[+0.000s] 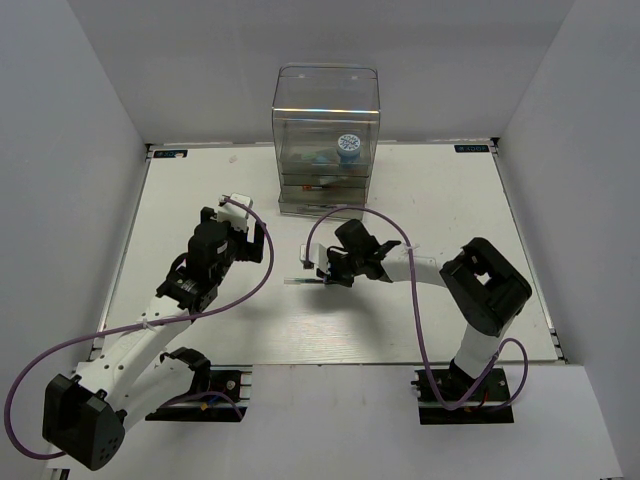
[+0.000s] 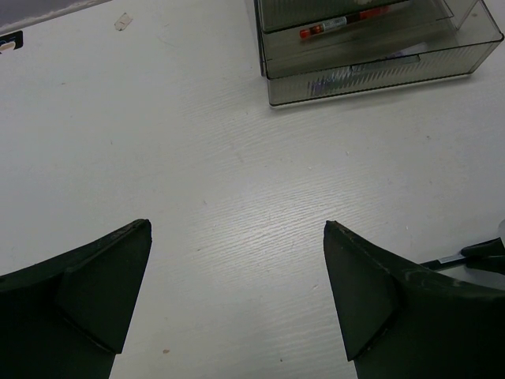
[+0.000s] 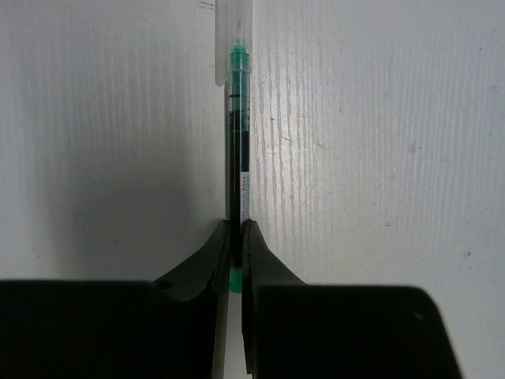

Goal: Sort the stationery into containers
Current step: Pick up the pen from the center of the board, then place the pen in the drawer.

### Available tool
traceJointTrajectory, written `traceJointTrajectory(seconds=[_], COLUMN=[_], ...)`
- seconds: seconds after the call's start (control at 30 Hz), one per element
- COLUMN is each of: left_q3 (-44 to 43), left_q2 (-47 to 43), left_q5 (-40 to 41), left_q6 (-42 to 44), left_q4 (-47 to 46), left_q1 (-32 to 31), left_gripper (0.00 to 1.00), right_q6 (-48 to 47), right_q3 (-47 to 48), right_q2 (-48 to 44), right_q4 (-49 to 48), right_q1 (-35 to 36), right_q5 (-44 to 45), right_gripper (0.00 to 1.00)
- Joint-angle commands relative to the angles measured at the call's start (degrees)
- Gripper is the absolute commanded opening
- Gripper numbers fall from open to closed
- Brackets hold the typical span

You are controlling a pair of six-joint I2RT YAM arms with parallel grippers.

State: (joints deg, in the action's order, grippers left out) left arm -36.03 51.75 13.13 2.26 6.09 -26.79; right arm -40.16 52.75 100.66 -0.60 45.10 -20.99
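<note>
Right wrist: right gripper (image 3: 235,230) is pinching teal-green pen (image 3: 237,142) by one end, mid-frame; left gripper (image 2: 237,227) is hanging spread. End grip is likely risking droop, so carry slowly to organiser (image 1: 326,115).

One tall clear plastic drawer organiser (image 1: 326,140) stands upright at the far side. A round blue-white roll (image 1: 348,146) shows inside its upper part. A red pen with a white label lies in a drawer (lower tier). A thin teal-green pen with clear cap (image 3: 237,158) lies level, well in front, pinched by the right gripper (image 3: 235,237).

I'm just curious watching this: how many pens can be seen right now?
2 clearly. A green pen is pinched in the right gripper; a red pen lies in an organiser drawer. Blurred shapes in other drawers may be more.
</note>
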Motion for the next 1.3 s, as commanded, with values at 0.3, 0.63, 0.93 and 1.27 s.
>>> traceJointTrajectory(seconds=[0.3,0.63,0.93,1.27], left_q3=[0.08,0.08,0.08,0.08], left_q2=[-1.38,-0.86,-0.34,0.2], left_q5=[0.85,0.32,0.32,0.32], left_q6=[-0.42,-0.42,-0.42,-0.42], left_q4=[0.59,0.59,0.59,0.59], left_q1=[0.24,0.24,0.24,0.24], left_gripper=[1.0,1.0,1.0,1.0], right_q6=[-6.41,-12.74,-20.04,-22.15], right_q3=[7.45,16.15,24.14,28.9], right_q2=[-4.77,-1.79,6.38,13.24], right_q4=[0.17,-2.03,-4.23,-3.71], right_q1=[-2.29,-5.81,-8.27,-10.38], right_q5=[9.64,17.37,20.73,23.1], right_gripper=[0.0,0.0,0.0,0.1])
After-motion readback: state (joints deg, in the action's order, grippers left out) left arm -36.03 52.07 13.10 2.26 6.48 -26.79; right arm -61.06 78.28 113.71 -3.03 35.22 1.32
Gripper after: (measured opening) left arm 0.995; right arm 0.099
